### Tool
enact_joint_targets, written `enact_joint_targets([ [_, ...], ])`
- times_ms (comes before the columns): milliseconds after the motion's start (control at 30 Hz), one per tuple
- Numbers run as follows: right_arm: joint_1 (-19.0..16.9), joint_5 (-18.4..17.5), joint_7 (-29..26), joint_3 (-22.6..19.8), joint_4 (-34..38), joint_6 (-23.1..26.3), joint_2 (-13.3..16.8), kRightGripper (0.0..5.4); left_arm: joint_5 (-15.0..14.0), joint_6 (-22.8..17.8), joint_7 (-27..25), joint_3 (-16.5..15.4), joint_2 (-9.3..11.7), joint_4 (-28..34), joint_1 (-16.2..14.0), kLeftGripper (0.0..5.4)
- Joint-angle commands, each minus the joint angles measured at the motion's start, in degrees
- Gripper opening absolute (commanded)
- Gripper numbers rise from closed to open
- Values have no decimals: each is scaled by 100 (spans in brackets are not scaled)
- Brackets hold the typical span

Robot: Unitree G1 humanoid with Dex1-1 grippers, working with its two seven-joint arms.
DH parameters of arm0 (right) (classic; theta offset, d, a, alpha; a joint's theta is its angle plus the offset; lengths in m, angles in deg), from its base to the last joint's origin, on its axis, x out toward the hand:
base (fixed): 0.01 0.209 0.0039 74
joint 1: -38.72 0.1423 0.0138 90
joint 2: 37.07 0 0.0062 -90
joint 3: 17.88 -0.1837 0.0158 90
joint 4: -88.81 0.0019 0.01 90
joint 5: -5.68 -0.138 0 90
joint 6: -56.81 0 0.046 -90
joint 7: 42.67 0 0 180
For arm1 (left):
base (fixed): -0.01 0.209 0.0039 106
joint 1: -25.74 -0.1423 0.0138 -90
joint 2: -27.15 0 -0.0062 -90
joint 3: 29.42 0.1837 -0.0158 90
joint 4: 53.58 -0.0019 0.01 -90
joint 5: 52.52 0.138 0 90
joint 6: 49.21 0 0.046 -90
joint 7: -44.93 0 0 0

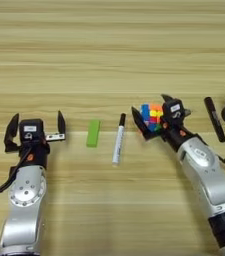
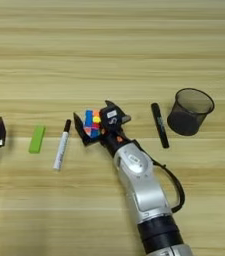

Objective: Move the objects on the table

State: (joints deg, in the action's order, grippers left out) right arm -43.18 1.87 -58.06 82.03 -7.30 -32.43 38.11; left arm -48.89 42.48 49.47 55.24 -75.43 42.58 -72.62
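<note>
Left eye view: right tool (image 1: 154, 118) open around puzzle cube (image 1: 152, 117) on worktop (image 1: 109, 50)
Left tool (image 1: 35, 130): fingers spread, empty; green block (image 1: 93, 133) just beside
Markers: white (image 1: 118, 139) centre; black (image 1: 215, 119) right

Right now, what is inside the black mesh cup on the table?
The black mesh cup stands upright on the wood-grain table. Its visible inside shows only dark mesh wall and bottom; the part behind the near wall is hidden.

Tabletop (image 1: 109, 50): pale yellowish wood grain, darker lengthwise streaks. Puzzle cube (image 1: 151, 116): scrambled blue, yellow, orange, red, green. Block (image 1: 93, 133): bright green. Marker (image 1: 118, 140): white, black cap. Slim marker (image 1: 215, 119): all black. Mesh cup (image 2: 190, 111): black. Claw fingers (image 1: 61, 121): black.
</note>
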Motion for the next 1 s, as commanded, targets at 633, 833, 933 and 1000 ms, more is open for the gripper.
enact_joint_targets([
  [633,96,238,118,-87,-518,-105,15,540,0,-27,17,34,-102,102,-5,537],
  [833,79,206,72,-61,-606,16,-22,540,-2,-39,12,28,-103,95,5,537],
  [933,98,225,107,-69,-669,52,-26,540,-5,-46,11,17,-98,84,7,537],
  [1000,157,259,242,-157,-779,91,-13,540,-9,-54,13,7,-96,83,5,537],
])
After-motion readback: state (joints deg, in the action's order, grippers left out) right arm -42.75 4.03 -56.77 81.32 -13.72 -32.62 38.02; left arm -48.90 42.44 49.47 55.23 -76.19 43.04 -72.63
